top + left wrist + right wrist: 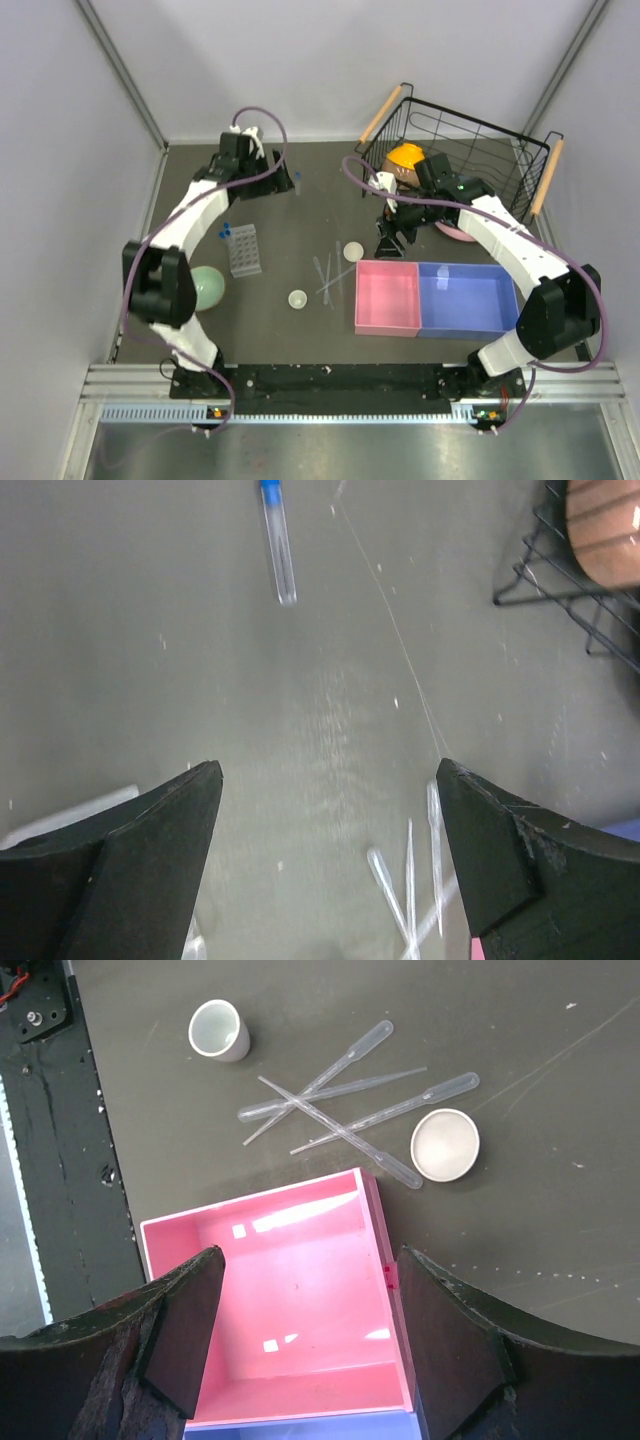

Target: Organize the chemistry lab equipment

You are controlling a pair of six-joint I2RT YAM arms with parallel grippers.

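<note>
- Left claw (328, 780): spread wide, empty, hovering beyond far side of tube rack (244, 249).
- Blue-capped tube (278, 550): flat on tabletop (150, 680), ahead of claw, apart from fingers. Likely your next pick.
- Advice: turn jaws across tube's length, descend slowly, pinch mid-body. Round tube may roll.
- Right claw (310, 1260): parted, empty, over pink bin (290, 1290), right of rack.
- Pipettes (340, 1110), 2 white dishes (445, 1144): between rack and bin.

Dark table (300, 215), bearing: tube rack (244, 250); green bowl (207, 287); one loose tube (277, 540), lying flat; dish (297, 299); second dish (353, 251); crossed pipettes (305, 1103) between dishes; pink tray (387, 298) touching blue tray (468, 298); wire basket (478, 120) at far right corner.
</note>
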